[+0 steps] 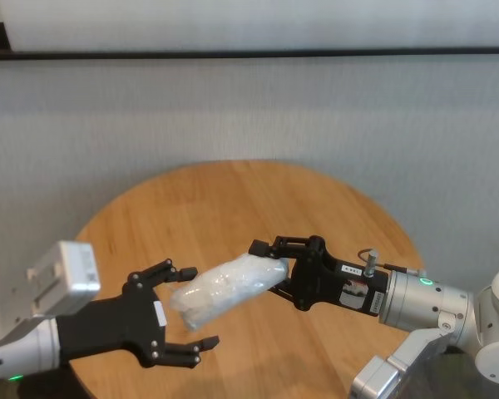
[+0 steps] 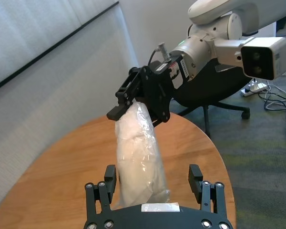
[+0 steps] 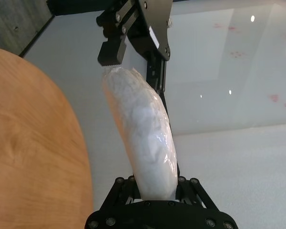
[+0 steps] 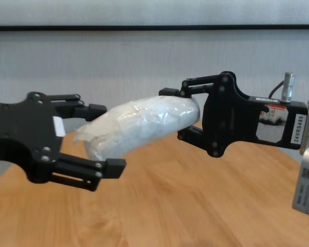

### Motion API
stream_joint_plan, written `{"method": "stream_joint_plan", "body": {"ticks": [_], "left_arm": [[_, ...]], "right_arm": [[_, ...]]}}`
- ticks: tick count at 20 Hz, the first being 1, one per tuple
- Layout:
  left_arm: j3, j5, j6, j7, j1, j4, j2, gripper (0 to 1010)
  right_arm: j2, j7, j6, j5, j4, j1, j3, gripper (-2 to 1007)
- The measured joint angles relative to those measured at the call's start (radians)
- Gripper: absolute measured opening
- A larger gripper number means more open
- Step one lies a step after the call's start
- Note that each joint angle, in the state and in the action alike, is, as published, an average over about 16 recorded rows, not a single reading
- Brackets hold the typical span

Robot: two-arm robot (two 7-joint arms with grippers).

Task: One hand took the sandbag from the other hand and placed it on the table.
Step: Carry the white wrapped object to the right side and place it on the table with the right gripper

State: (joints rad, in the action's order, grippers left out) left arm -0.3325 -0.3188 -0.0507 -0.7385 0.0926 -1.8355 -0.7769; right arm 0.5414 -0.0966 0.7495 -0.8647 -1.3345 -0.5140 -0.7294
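Sandbag (image 1: 226, 290) is held in the air above the round wooden table (image 1: 233, 199), lying roughly level between both arms, not touching the tabletop. Right gripper (image 1: 273, 270), the claw type with the "24VRS485" plate, comes in from the right side and its curved fingers are clamped on the right end of the bag; chest view shows one finger (image 4: 188, 88) over the top of the bag end and one below it, both against the plastic. Left gripper (image 1: 181, 312), the flat matte-black one with the white sticker, reaches in from the left with its fingers spread wide: the upper finger (image 4: 74, 108) sits beside the bag's left end, the lower finger (image 4: 100, 167) sits just under it, and a gap shows at the lower one, so it brackets the bag without pinching. Left wrist view shows the bag (image 2: 139, 157) running from between the left fingertips (image 2: 109, 174) up to the claw (image 2: 144, 95), with clear space on both sides of the bag at the left fingers. Right wrist view has the bag (image 3: 143, 138) rising out of the claw's base toward the left gripper (image 3: 133, 28), table edge (image 3: 47, 143) off to the side. Plastic wrap looks crinkled, bag slightly bent in the middle. An office chair (image 2: 219, 102) stands on the floor beyond the table.
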Motion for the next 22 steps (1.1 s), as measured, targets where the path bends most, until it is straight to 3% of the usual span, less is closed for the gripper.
{"method": "stream_joint_plan", "body": {"ticks": [6,11,16,22], "left_arm": [[0.053,-0.029,-0.046,0.061,-0.084,-0.043,-0.043,1000],[0.118,-0.043,-0.052,0.148,-0.179,-0.084,-0.061,1000],[0.190,-0.040,-0.030,0.266,-0.279,-0.124,-0.052,1000],[0.255,-0.004,0.033,0.388,-0.373,-0.177,-0.015,1000]], "right_arm": [[0.000,0.000,0.000,0.000,0.000,0.000,0.000,306],[0.000,0.000,0.000,0.000,0.000,0.000,0.000,306],[0.000,0.000,0.000,0.000,0.000,0.000,0.000,306],[0.000,0.000,0.000,0.000,0.000,0.000,0.000,306]]}}
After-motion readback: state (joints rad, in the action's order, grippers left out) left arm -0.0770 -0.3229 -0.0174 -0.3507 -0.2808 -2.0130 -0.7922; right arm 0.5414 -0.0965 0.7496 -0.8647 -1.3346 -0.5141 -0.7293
